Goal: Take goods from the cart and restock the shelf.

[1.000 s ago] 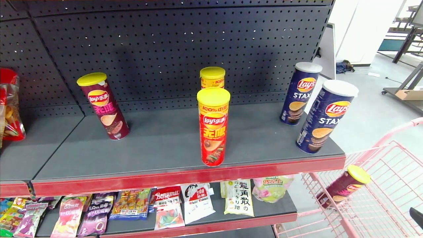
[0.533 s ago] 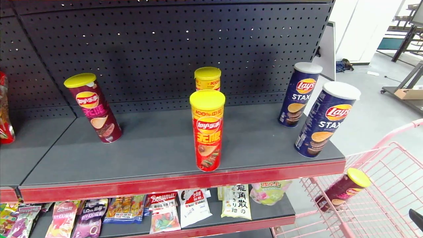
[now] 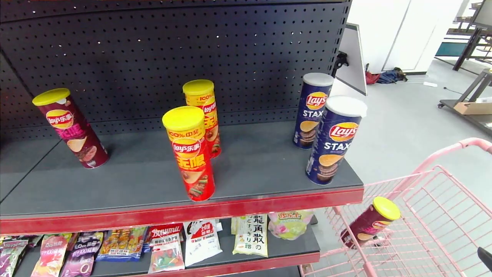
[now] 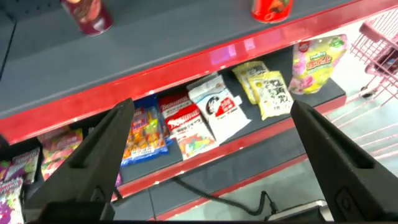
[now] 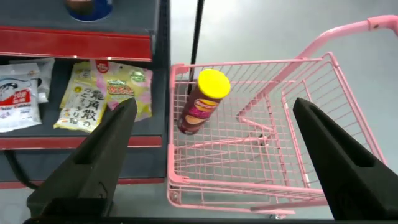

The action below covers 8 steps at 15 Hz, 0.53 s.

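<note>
A maroon cylindrical chip can with a yellow lid (image 3: pixel 369 222) leans tilted inside the pink wire cart (image 3: pixel 467 143) beside the dark grey shelf (image 3: pixel 146 181); left gripper (image 4: pixel 211 165) and right gripper (image 5: pixel 211 162) both have fingers spread apart, holding nothing

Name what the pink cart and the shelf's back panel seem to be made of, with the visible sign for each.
The pink cart: likely steel wire with a glossy pink coating; thin rods cross in an open grid. The back panel: probably sheet metal, painted matt dark; even rows of punched holes.
</note>
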Motion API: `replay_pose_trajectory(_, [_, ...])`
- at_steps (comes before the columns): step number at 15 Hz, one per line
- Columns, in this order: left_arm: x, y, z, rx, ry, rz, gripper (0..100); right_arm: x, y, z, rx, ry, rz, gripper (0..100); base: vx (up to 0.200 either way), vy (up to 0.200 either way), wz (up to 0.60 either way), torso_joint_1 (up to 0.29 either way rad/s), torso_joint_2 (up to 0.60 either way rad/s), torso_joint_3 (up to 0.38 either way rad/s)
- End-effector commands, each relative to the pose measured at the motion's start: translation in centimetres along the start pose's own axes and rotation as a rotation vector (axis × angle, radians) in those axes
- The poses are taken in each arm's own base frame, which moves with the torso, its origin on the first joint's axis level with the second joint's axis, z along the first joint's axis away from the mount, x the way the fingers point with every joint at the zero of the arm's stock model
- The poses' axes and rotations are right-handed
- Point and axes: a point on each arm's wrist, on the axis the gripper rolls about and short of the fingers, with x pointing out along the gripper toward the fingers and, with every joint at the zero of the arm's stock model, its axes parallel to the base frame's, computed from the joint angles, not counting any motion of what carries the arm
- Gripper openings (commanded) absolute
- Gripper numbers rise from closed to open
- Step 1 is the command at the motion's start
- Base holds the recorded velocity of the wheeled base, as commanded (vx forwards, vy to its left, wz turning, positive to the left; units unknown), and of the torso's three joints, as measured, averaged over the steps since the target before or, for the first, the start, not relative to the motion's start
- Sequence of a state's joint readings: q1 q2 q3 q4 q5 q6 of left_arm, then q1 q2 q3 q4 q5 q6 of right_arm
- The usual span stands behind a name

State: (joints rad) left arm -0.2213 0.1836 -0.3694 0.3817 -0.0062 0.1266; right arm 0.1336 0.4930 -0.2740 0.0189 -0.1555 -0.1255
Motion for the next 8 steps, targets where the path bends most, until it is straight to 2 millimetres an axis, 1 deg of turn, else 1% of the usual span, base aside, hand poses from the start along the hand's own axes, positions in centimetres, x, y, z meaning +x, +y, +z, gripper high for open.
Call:
replay_pose_trajectory(1, [-0.24, -0.02, -0.16, 0.0, -0.018, 0.001, 100, 0.0, 0.0, -0.02, -0.002, 0.0, 0.0, 100, 0.0, 0.0, 0.0, 0.0, 0.0, 0.0])
replay_pose_trajectory(5, [-0.82, 0.13, -0.84, 0.012, -0.072, -0.061, 100, 0.09, 0.06, -0.34, -0.002, 0.01, 0.002, 100, 0.0, 0.0, 0.0, 0.0, 0.0, 0.0])
replay_pose_trajectory(8, [-0.78, 0.12, -1.03, 0.021, -0.07, -0.064, 100, -0.05, 0.09, -0.76, -0.003, 0.009, 0.002, 100, 0.0, 0.0, -0.6, 0.001, 0.0, 0.004])
